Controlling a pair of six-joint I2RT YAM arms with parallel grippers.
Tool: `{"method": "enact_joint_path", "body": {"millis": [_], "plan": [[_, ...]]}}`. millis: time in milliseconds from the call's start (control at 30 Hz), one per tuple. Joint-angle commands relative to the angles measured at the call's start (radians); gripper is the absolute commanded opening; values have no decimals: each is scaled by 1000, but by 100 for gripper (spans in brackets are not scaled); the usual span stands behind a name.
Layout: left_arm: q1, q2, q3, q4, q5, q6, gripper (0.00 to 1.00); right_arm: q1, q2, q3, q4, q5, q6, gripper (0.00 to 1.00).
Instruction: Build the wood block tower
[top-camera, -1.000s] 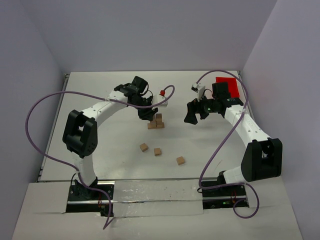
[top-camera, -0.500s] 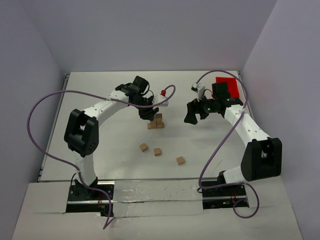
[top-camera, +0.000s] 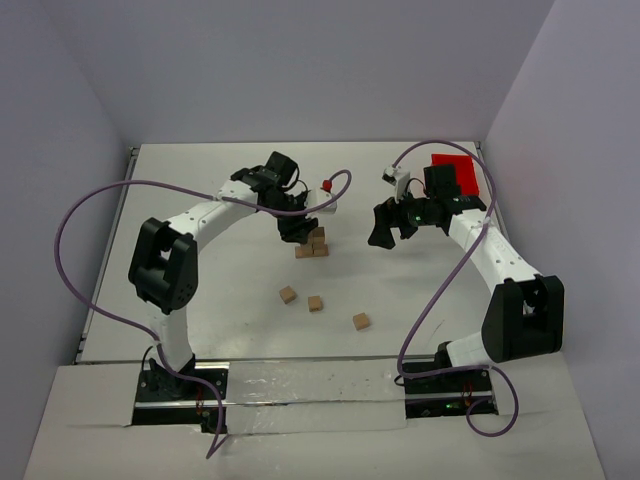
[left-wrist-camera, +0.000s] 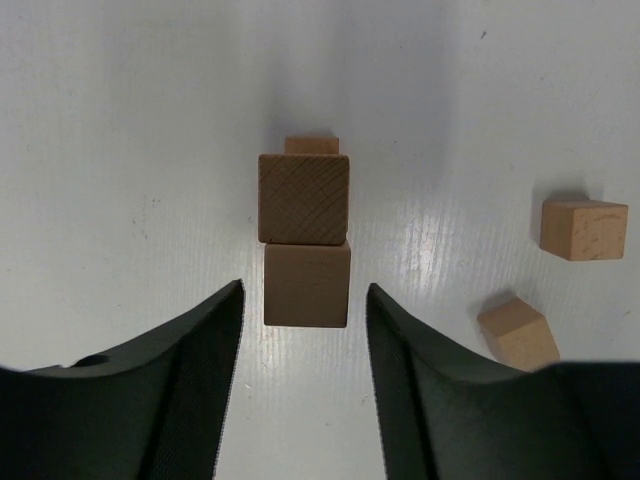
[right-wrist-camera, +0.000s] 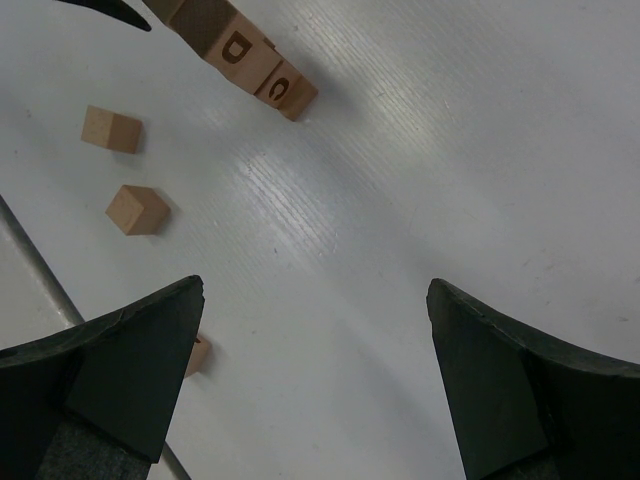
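My left gripper hangs straight over the tower with its jaws parted. In the left wrist view a strip of white table shows between each dark finger and the block between them, so I grasp nothing and touch nothing there. From this angle the tower reads as 2 square wooden faces, one between my fingertips and one just beyond them. A thin sliver of a 3rd block pokes out past the far one. The upper faces hide what lies under them, so I cannot tell how many layers there are. In the top view my own wrist covers part of the stack as well.

2 loose wood blocks lie off to the right of my left gripper. The nearer one is partly cut by the edge of my finger.

My right gripper is spread wide and empty, well apart from the tower. The tower sits ahead of it and to its left, cut off by the top edge of the right wrist view. Dark letters mark 2 of its faces: one looks like a D, the other is hard to make out. 3 loose blocks lie to this gripper's left, the closest half hidden behind my finger.

The red bin lies behind my right gripper, partly covered by my arm.
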Motion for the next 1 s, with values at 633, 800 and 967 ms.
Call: {"method": "enact_joint_path", "body": {"millis": [633,800,967], "plan": [[-4,-496,-384,-217,106,470,67,-7,-29,-27,-21,-40,-34,100],[-75,-454,-427,-204,75,557,66,-6,-12,-27,-22,-45,-35,100],[-124,-359,-398,-206,71,617,66,-7,4,-30,-27,-39,-42,100]]}}
